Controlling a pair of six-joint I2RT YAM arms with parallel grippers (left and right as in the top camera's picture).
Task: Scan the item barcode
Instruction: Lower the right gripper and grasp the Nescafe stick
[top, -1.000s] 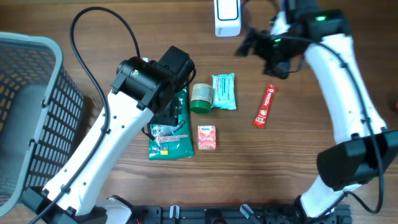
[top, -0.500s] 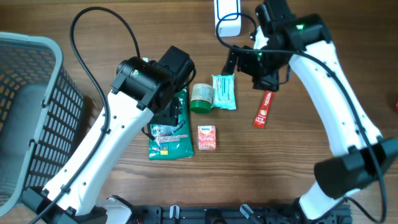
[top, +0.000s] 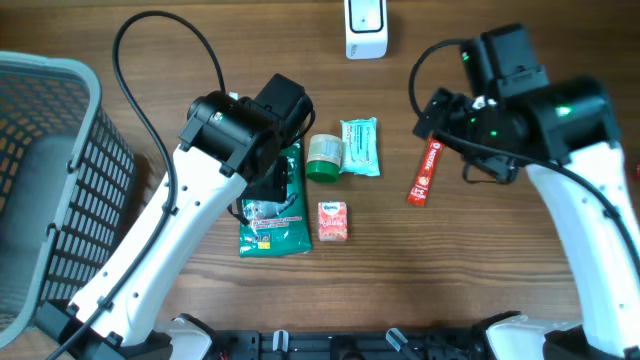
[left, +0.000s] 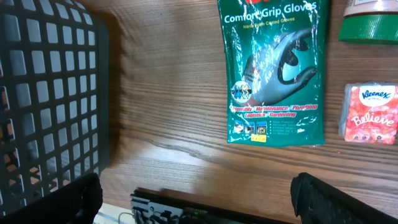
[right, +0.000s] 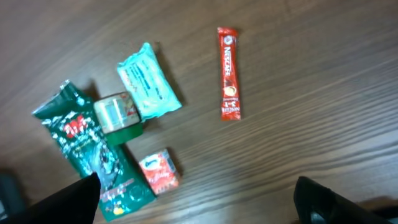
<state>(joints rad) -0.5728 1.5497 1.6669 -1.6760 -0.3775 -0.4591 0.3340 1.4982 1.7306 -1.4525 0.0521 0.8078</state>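
Jaws wide and empty on both: left gripper by glove pack, right gripper above table near red stick.

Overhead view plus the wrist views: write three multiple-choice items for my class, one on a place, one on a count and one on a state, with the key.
1. Where is the red Nescafe stick?
A on the table, apart from the teal wipes pack, on the right arm's side of it
B stacked on that pack
C standing on end

2. The white scanner aside, how many items lie on the table?
A three
B five
C seven

3. How are the grippers?
A left shut on a packet
B right shut on the stick
C both open, empty

Key:
1 A, bare wood shows between them.
2 B, glove packet, green-lidded jar, wipes pack, tissue pack and stick.
3 C, left gripper and right gripper have their fingers wide apart around nothing.
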